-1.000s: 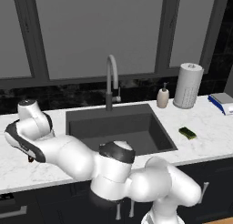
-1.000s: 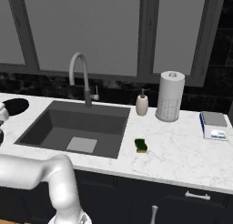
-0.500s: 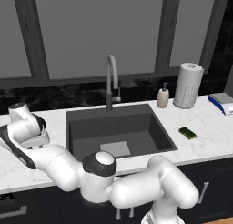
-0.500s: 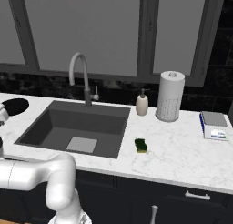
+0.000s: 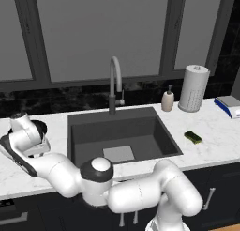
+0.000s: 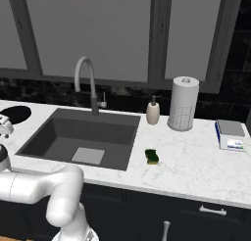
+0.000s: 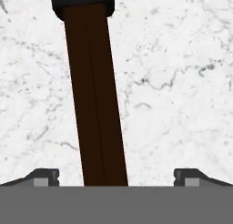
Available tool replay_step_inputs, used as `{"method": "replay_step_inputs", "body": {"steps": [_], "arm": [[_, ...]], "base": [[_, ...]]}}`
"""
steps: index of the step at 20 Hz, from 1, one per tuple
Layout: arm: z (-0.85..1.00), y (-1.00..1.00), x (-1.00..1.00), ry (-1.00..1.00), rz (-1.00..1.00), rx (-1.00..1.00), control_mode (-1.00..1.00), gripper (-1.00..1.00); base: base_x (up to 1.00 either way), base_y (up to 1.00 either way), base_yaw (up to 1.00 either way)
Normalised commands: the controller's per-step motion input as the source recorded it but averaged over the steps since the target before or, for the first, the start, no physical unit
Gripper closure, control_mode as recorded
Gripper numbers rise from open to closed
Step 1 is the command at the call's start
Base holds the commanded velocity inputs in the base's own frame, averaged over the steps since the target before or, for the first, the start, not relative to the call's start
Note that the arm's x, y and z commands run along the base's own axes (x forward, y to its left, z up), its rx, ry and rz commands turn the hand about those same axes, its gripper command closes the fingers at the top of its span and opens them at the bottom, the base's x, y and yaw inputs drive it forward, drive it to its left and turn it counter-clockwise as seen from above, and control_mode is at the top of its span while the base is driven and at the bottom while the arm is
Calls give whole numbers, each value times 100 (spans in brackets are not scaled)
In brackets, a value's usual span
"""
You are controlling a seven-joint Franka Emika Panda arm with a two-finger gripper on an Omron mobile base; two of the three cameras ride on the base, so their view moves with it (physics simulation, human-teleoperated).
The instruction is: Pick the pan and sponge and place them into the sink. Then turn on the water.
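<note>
My gripper is open and points down at the white marble counter left of the sink. The pan's reddish-brown handle runs between the two fingertips with a gap on each side. The black pan lies at the handle's far end, and shows as a dark disc at the left edge of the right base view. The green and yellow sponge lies on the counter right of the sink. The grey faucet stands behind the basin with no water in view.
Behind the sink's right corner stand a beige soap bottle and a paper towel roll. A flat blue and white box sits at the far right. A pale drain plate lies in the basin. My own arm fills the foreground.
The arm has swung further left and the hand has sunk a little over the left counter. The jaws stayed open. Sponge and sink are unchanged.
</note>
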Motion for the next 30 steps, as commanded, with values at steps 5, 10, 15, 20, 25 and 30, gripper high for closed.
{"method": "replay_step_inputs", "body": {"steps": [5, 10, 15, 20, 25, 30], "arm": [[-45, 17, 19, -2, 2, 0, -100, -100], [-50, -3, 0, -6, 0, 0, -100, 100], [-50, -49, -14, -15, 0, 0, -100, 100], [-41, -60, -20, -17, 0, 1, -100, 100], [-6, -30, -37, -35, 0, 0, -100, 100], [49, -21, -84, -45, 0, 4, -100, 100]], "base": [[0, 0, 0], [0, 0, 0], [0, 0, 0], [0, 0, 0], [0, 0, 0], [0, 0, 0]]}}
